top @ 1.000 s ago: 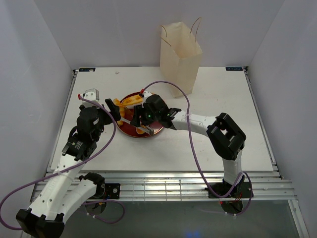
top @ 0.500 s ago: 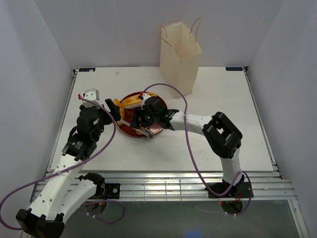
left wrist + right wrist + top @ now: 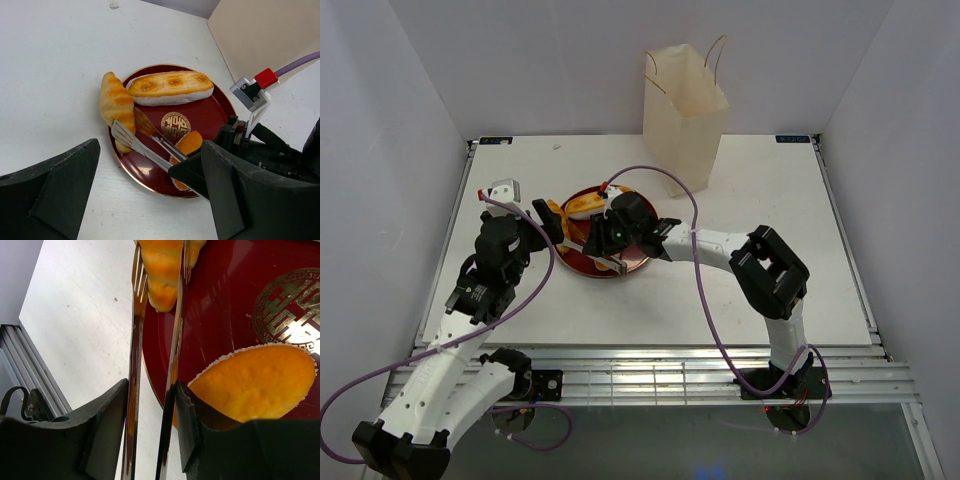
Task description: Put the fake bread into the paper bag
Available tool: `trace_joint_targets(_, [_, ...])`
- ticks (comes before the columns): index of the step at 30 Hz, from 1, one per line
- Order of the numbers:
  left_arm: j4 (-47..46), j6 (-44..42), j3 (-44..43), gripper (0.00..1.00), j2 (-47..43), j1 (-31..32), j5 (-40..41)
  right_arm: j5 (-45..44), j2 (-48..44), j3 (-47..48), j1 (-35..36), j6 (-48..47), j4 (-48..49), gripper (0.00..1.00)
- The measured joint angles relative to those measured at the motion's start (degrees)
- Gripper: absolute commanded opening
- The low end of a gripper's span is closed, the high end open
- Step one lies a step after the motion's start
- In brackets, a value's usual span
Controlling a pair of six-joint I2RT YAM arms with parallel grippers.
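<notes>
The fake bread lies on a dark red plate [image 3: 210, 112]: a long roll [image 3: 170, 85], a ridged golden roll [image 3: 116, 102] at the left rim, and an orange oval piece [image 3: 189, 144]. My right gripper [image 3: 150, 415] is shut on thin metal tongs [image 3: 134, 340]. The tong tips straddle the ridged roll [image 3: 160, 280], and the oval piece [image 3: 255, 385] lies right beside the gripper. In the top view the right gripper [image 3: 610, 240] is low over the plate [image 3: 582, 262]. My left gripper [image 3: 150, 200] is open and empty, just left of the plate [image 3: 552, 225]. The paper bag [image 3: 685, 110] stands upright at the back.
A small white and red camera mount sits on top of my left gripper. The right arm's purple cable [image 3: 665, 180] arcs over the table between plate and bag. White walls close in the table on three sides.
My right gripper has closed further on the tongs over the plate. The left arm has not moved.
</notes>
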State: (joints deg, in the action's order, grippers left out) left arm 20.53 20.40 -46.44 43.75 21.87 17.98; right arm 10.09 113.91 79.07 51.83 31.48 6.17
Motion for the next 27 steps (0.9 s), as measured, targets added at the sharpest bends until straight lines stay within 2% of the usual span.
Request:
trace_joint_targets(7, [0.00, 0.00, 0.00, 0.92, 0.00, 0.00, 0.02, 0.15, -3.50, 0.02, -0.35, -0.74, -2.80, 0.44])
trace_joint_targets(16, [0.02, 0.00, 0.02, 0.92, 0.00, 0.00, 0.09, -1.40, -19.23, -0.02, -2.71, -5.42, -4.81, 0.43])
trace_joint_targets(27, [0.02, 0.00, 0.24, 0.92, -1.20, 0.00, 1.40, -10.32, -34.49, -1.36, -4.70, -16.02, -7.43, 0.44])
